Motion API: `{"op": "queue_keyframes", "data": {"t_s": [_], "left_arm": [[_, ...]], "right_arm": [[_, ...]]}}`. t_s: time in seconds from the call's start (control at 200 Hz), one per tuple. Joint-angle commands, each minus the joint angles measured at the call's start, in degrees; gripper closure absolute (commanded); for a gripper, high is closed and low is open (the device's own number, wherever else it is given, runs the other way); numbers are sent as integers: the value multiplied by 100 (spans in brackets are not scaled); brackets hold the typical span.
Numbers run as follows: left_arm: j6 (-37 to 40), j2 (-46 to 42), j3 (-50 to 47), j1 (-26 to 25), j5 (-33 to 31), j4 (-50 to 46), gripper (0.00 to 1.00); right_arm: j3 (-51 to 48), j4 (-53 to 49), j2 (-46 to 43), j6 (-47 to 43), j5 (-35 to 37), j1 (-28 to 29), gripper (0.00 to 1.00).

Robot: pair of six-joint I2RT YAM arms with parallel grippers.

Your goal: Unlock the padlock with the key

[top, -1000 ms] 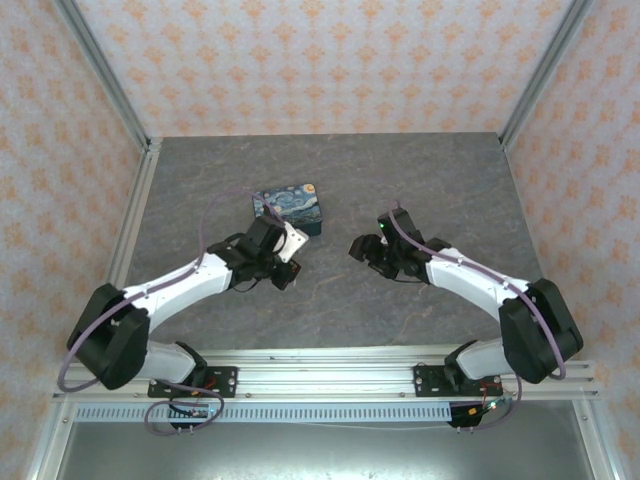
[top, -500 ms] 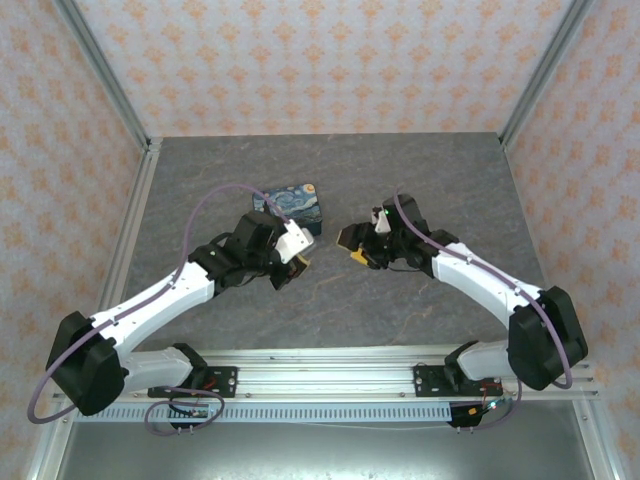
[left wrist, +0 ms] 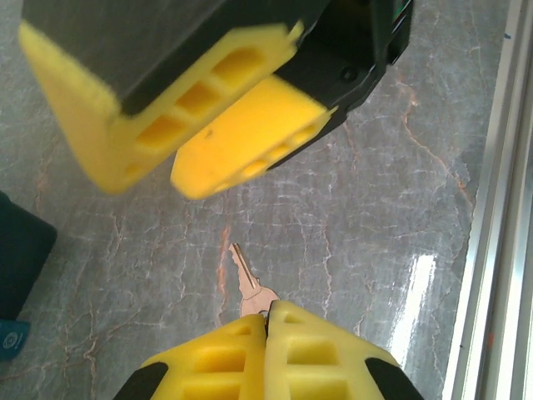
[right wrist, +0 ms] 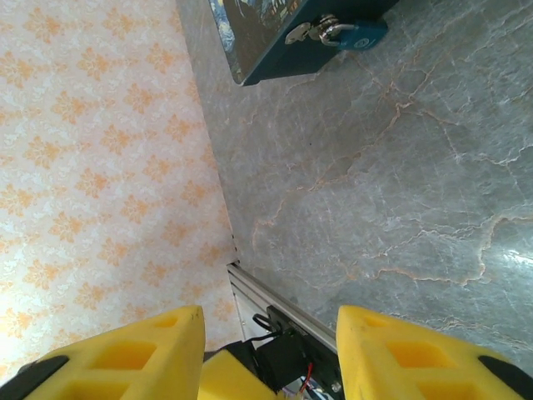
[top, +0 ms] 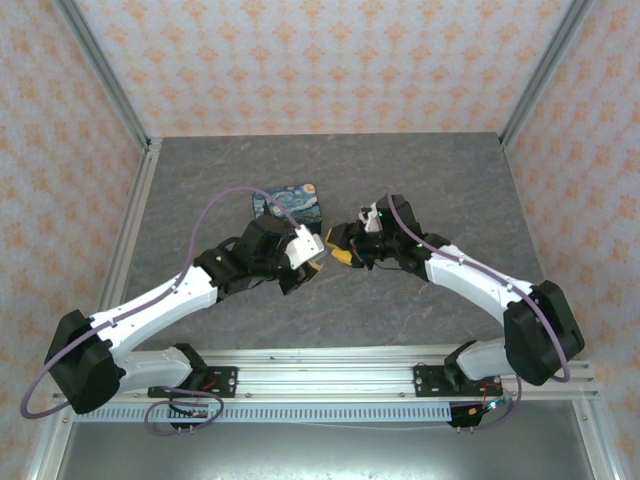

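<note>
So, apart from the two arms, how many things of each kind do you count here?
Tins: 1, a blue swirl-painted rectangular tin
Padlocks: 1, a small bluish padlock with a silvery shackle, at the tin's edge
Keys: 1, a small silvery metal key pinched in the left gripper
Total: 3

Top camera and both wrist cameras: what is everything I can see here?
Stone-patterned table: one, grey, under everything.
Rectangular tin painted with blue swirls: one, blue, near the table's middle.
Small metal padlock: one, blue and silvery, at the tin's edge.
Flat metal key: one, silvery, pinched by the left gripper.
Aluminium frame rails: several, silver, around the table.
Wallpapered walls: three, pale with orange motifs, behind and beside.
Left gripper: one, yellow fingers, shut on the key.
Right gripper: one, yellow fingers, open, facing the left.
</note>
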Motion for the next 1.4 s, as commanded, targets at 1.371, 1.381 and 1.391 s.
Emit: {"op": "queue_keyframes", "data": {"t_s": [1.371, 1.381, 1.391], "left_arm": [[-407, 359, 341, -165, -964, 560, 100], [-433, 348, 338, -166, -976, 548, 100], [-464, 345, 344, -164, -990, 539, 98]], "right_arm": [[-47, 471, -24, -94, 20, 141, 100], [-48, 478, -46, -135, 47, 143, 100], [-48, 478, -71, -177, 69, 139, 100]]}}
